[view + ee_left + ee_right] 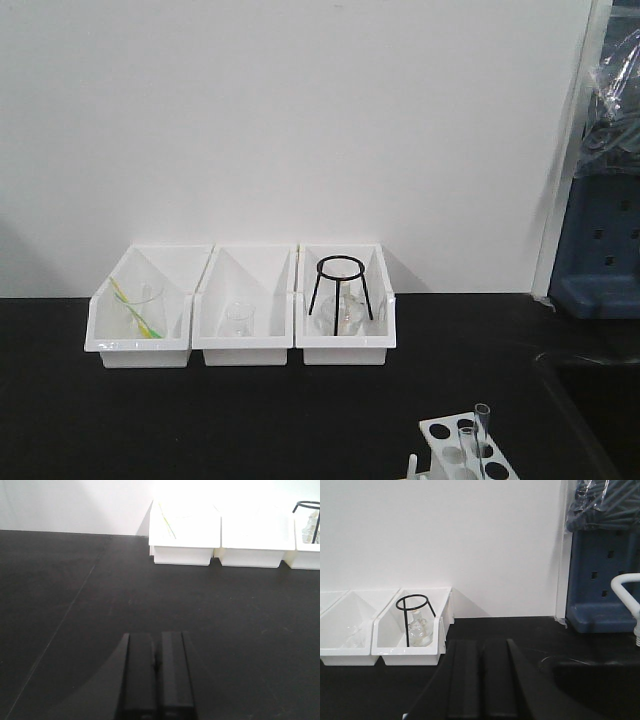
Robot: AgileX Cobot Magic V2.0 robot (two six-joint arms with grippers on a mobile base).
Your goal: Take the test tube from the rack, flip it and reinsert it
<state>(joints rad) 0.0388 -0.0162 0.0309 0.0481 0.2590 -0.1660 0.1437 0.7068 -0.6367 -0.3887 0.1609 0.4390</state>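
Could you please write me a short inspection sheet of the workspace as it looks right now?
Surface: black table, bare in front of the bins.
Job's things: rack at the front right edge; tube standing upright in it.
Clutter: three white bins in a row at the back, holding glassware; black wire tripod in the right one.
Grippers: left gripper shut, empty; right gripper shut, empty.
Cables: nothing seen.
Surroundings: white wall; blue unit at right.

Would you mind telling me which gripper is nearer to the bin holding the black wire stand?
Right. The right gripper points just right of the bin with the black wire stand, just ahead. The left gripper sits farther back, with that bin at its view's far right edge. Both are shut.
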